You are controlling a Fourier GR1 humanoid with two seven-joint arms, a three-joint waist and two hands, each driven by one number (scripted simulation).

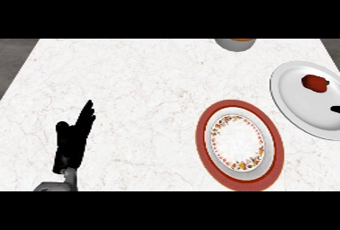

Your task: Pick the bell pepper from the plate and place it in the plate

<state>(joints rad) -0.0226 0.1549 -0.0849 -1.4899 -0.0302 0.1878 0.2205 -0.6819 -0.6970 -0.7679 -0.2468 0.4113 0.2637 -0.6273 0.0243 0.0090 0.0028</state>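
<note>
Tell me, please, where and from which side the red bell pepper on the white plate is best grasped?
Grip the bell pepper across its rounded body, probably coming down from above: it lies alone near the middle of the shallow white plate, with bare plate around it. The right hand, only a dark tip at the right edge, is nearest; the left hand rests open, far off.

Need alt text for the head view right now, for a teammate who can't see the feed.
A red bell pepper lies on a plain white plate at the counter's right edge, beside a red-rimmed, floral-patterned plate that holds nothing. The left hand rests open at lower left, and only a dark tip of the right hand shows over the white plate.
</note>
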